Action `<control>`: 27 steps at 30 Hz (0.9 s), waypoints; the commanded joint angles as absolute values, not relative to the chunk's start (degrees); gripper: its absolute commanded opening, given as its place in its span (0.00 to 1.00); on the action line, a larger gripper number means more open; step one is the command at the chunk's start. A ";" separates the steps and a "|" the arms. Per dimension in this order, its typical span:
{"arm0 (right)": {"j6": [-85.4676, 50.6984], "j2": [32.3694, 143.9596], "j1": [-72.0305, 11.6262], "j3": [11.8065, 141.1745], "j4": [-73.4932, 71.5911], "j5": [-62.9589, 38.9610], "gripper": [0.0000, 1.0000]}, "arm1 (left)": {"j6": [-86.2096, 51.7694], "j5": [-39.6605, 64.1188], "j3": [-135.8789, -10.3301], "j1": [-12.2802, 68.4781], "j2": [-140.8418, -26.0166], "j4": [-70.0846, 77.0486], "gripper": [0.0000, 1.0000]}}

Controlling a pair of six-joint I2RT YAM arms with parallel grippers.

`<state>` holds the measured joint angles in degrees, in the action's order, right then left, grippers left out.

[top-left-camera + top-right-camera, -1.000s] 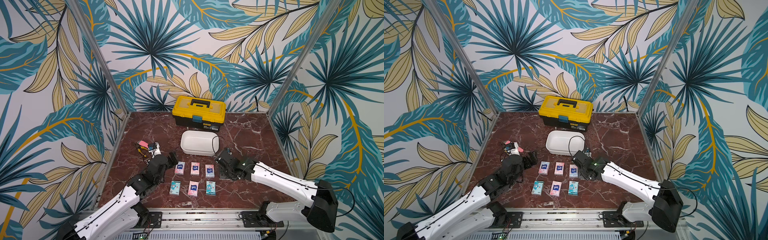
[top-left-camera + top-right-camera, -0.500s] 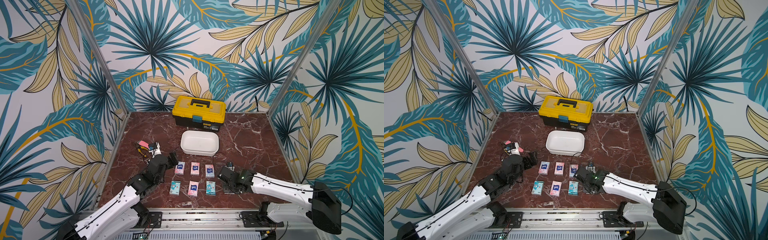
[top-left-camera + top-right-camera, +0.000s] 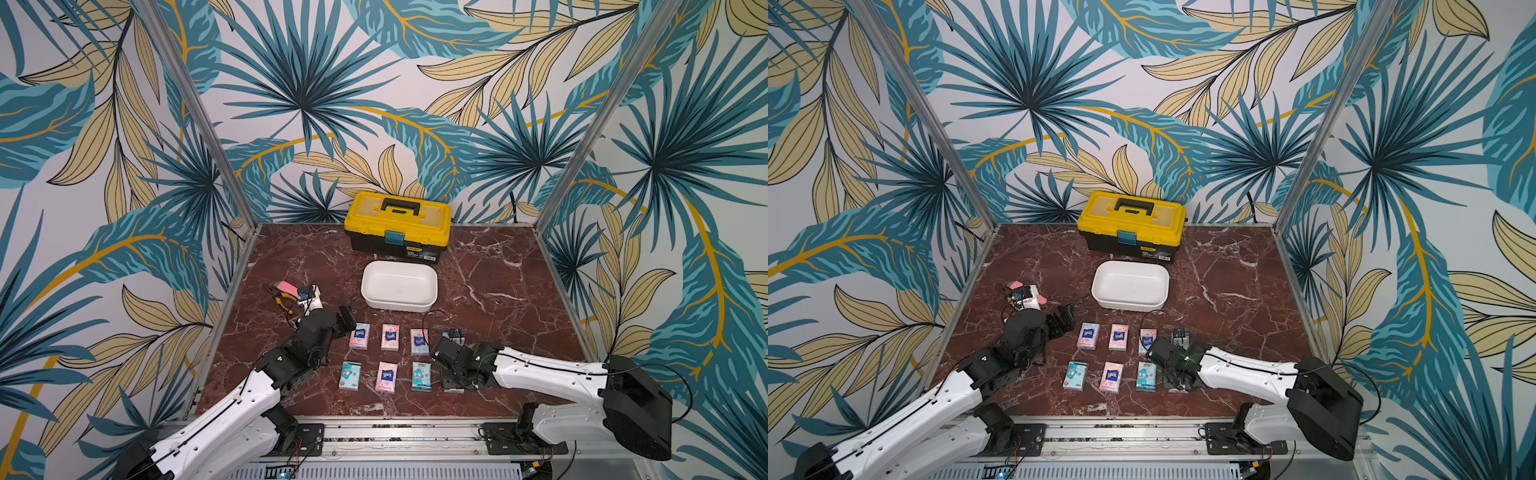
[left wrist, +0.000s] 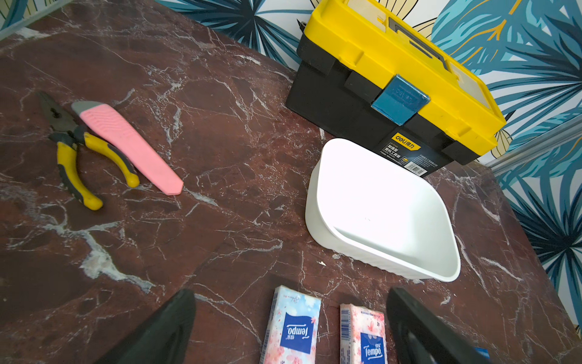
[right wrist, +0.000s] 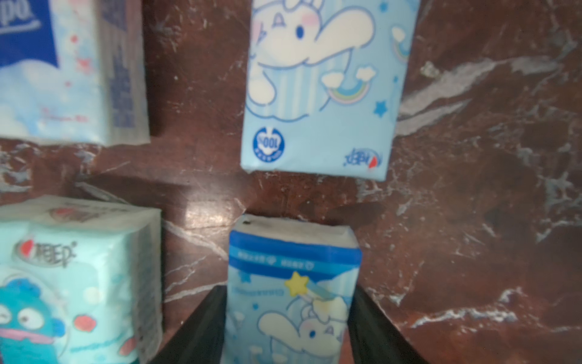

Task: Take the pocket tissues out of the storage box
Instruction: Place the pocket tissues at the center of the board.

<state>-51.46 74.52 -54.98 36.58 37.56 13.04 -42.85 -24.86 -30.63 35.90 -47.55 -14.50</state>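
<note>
Presently the storage box (image 3: 395,304) sits open side up at the centre of the table (image 3: 498,291), at 6 o'clock of the toolbox (image 3: 397,226), its long axis running 9 to 3. Six pocket tissues (image 3: 390,336) lie flat on the marble at 6 o'clock of the box. They are in two rows of three, and in a top view each long axis runs 12 to 6.

My left gripper (image 3: 347,318) hangs at 9 o'clock of the far row, jaws spread wide.

My right gripper (image 5: 288,291) is low at 3 o'clock of the near row. In the right wrist view a yellow-star packet (image 5: 293,268) lies between its fingers (image 5: 195,331), long axis along them. Its white end points toward a rainbow packet (image 5: 321,88), in line with it and apart. The fingers sit close along both long edges; whether they press the packet I cannot tell.
</note>
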 commanded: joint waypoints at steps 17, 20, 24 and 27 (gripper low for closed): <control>-44.78 65.10 -53.98 53.75 54.18 31.37 0.99 | -38.13 -35.12 -32.74 33.92 -49.46 -10.24 1.00; -41.28 63.70 -50.92 56.94 54.23 34.42 0.99 | -38.63 -35.35 -32.84 31.55 -50.66 -9.69 1.00; -36.22 62.54 -45.58 59.69 54.05 38.88 0.99 | -39.04 -34.81 -33.56 27.55 -52.71 -9.67 1.00; -32.89 61.02 -40.19 60.37 53.46 41.90 0.99 | -39.03 -33.87 -33.86 24.17 -53.91 -8.88 1.00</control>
